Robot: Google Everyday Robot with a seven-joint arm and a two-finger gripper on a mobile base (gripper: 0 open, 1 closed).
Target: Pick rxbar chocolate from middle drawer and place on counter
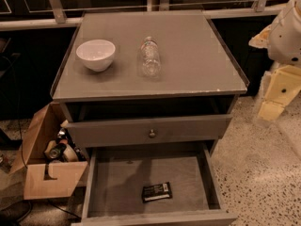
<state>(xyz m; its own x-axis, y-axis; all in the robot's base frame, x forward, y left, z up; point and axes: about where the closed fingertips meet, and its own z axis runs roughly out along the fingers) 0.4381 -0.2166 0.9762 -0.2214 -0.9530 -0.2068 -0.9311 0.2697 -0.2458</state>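
Bar in the open drawer, gripper off right, pick not yet made
We note the rxbar chocolate point(156, 192) flat on the middle drawer point(117, 180) floor, close to its near wall, right of centre. The gripper point(277, 95) hangs at the right edge, beside the counter point(197, 65), well apart from the bar; it is open. Risks, as we judge: the flat wrapper may slide along the floor when pinched; the knobbed drawer front point(152, 133) overhangs the approach; the bottle point(150, 58) lying near the bowl point(96, 54) could roll if nudged

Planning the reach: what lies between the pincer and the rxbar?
In the camera view, from the pincer at far right down to the rxbar: speckled floor, then the drawer's right wall.
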